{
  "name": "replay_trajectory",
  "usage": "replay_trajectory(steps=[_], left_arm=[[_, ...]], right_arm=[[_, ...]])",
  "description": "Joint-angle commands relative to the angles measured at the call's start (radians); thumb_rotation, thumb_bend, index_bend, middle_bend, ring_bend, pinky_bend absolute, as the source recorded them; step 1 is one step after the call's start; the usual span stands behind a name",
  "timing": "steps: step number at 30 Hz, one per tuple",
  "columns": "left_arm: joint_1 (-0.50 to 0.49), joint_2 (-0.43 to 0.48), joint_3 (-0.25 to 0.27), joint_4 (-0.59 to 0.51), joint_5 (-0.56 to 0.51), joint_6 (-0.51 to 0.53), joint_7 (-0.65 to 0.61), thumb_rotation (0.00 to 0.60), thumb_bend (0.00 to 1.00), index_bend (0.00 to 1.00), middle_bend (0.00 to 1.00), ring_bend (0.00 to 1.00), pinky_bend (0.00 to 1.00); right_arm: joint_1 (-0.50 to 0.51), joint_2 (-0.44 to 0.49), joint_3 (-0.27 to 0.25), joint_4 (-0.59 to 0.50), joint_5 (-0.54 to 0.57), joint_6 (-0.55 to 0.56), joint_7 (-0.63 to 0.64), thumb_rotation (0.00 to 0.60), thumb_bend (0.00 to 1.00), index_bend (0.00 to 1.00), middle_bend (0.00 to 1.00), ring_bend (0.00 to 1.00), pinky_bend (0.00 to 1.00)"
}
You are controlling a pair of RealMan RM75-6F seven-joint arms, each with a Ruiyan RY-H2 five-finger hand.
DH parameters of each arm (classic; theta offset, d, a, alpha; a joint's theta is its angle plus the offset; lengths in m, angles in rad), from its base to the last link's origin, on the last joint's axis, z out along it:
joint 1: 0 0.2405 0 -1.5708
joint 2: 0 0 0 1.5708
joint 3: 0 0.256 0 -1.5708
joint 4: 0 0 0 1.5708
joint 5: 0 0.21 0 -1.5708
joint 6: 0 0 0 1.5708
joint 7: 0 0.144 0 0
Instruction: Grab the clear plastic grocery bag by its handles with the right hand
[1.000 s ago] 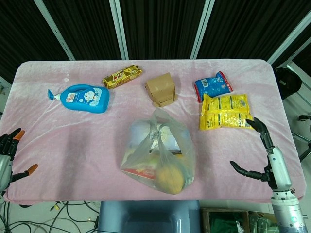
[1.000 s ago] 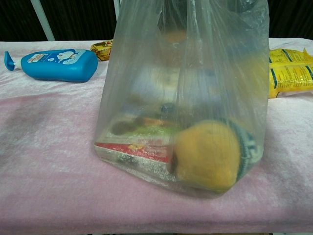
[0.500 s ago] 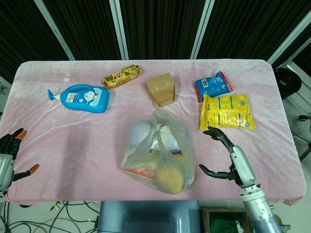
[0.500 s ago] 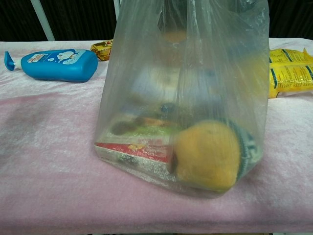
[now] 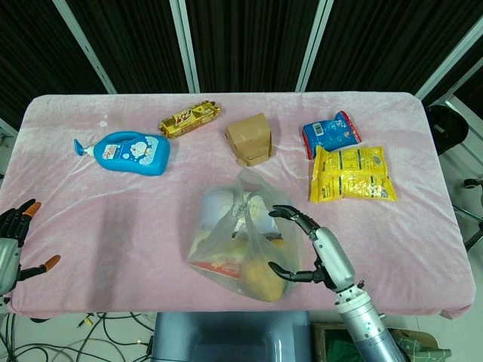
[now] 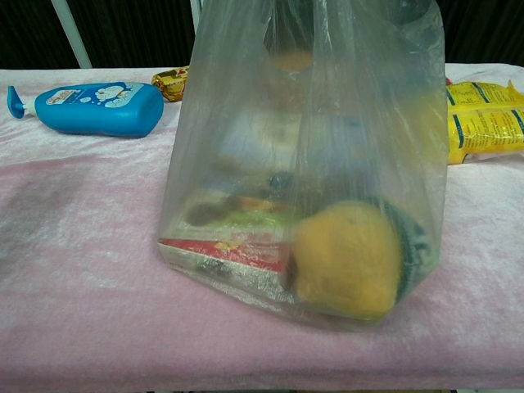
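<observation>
Fingers (image 5: 285, 212) of right hand (image 5: 321, 249) spread, empty, beside clear plastic grocery bag (image 5: 243, 245); handles (image 5: 243, 204) ungrasped. Yellow snack pack (image 5: 351, 174) near. Left hand (image 5: 13, 245) spread at tabletop (image 5: 113, 219) edge.

No lettering is reading clearly anywhere: the print on the blue bottle (image 5: 127, 151), the yellow packet (image 5: 352, 174), the blue snack bag (image 5: 330, 133) and the wrapped bar (image 5: 189, 118) is showing only as blur.

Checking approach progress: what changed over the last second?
The right hand swept in from the table's right edge to the bag, fingers apart, holding nothing; the handles are not yet grasped. Left hand, bag and blue bottle stayed put.
</observation>
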Motion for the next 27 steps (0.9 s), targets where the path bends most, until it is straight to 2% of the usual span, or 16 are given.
replay_trajectory(steps=[1,9,12,15,22,27], left_arm=[[0.000,0.001,0.000,-0.001,0.000,0.001,-0.001,0.600,0.00,0.02,0.04,0.08,0.09],[0.002,0.005,0.002,-0.006,-0.002,-0.001,-0.005,0.600,0.00,0.02,0.04,0.08,0.09],[0.003,0.006,0.002,-0.008,-0.003,-0.002,-0.004,0.600,0.00,0.02,0.04,0.08,0.09],[0.002,0.006,0.003,-0.008,-0.005,-0.006,-0.002,0.600,0.00,0.03,0.04,0.08,0.09],[0.001,0.005,0.002,-0.009,-0.011,-0.011,0.000,0.600,0.00,0.03,0.04,0.08,0.09],[0.001,0.006,0.001,-0.011,-0.016,-0.014,0.000,0.600,0.00,0.03,0.04,0.08,0.09]], right_arm=[[0.006,-0.010,-0.009,0.000,-0.001,-0.009,-0.008,0.600,0.18,0.23,0.27,0.23,0.21],[0.026,-0.033,-0.019,0.000,0.012,-0.030,-0.058,0.600,0.18,0.23,0.27,0.23,0.21],[0.046,-0.050,0.005,0.000,0.052,-0.032,-0.089,0.600,0.18,0.23,0.27,0.23,0.21],[0.082,-0.065,0.055,0.000,0.112,-0.039,-0.117,0.600,0.18,0.23,0.26,0.23,0.21],[0.133,-0.091,0.118,0.000,0.176,-0.038,-0.162,0.600,0.18,0.23,0.26,0.22,0.21],[0.160,-0.110,0.138,0.000,0.213,-0.036,-0.178,0.600,0.18,0.23,0.27,0.26,0.30]])
